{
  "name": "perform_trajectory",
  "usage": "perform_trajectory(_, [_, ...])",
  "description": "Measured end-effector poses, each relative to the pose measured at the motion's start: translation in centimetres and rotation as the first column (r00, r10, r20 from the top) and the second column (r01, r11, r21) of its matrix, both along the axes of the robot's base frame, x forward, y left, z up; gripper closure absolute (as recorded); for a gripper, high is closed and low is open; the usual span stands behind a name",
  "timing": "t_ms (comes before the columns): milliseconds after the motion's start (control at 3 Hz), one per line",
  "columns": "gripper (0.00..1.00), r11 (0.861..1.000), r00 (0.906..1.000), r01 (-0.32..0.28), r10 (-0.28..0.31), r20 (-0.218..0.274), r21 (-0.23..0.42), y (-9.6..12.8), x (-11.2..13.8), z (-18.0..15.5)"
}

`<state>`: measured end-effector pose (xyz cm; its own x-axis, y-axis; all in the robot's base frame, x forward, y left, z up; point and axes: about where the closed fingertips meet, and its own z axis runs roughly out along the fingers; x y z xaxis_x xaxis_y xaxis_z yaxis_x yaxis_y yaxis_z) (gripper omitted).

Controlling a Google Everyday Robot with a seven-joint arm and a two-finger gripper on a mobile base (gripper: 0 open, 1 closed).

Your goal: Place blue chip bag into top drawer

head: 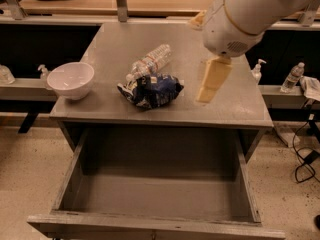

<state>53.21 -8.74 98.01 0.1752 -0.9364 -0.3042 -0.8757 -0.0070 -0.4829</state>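
- Cream gripper (212,81) hangs from the white wrist, pointing down, to the right of the blue chip bag (150,90) and apart from it. No contact.
- The gripper is spread wide open. It carries nothing.
- Blue chip bag lies crumpled on the grey table (235,106), close to the table's front edge.
- Clear water bottle (149,60) lies on its side just behind the bag. Its cap end seems to touch the bag's back edge.
- White bowl (70,79) sits well to the left of the bag, at the table's left edge.
- Top drawer (150,225) stands open in front of and below the bag, and its box looks empty.
- Step, as I read it: approach, pre-grasp. The bag is not picked and nothing is in the drawer.
- Next move calls for:
  - shifting the gripper left until it is over the bag, then descending
  - closing on the bulk of the crumpled foil rather than a loose corner
  - staying on the bag's front side so the bottle isn't caught or rolled
- After that: lift the bag, carry it forward past the table edge, lower it into the open drawer and release.
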Motion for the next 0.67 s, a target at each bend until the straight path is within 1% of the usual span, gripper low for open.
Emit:
perform_trajectory(333, [0.00,1.000,0.9999,-0.011,0.011,-0.004,0.018,4.0,2.7,-3.4])
perform_trajectory(667, [0.00,1.000,0.9994,-0.004,0.004,-0.034,0.018,6.3,4.7,-6.8])
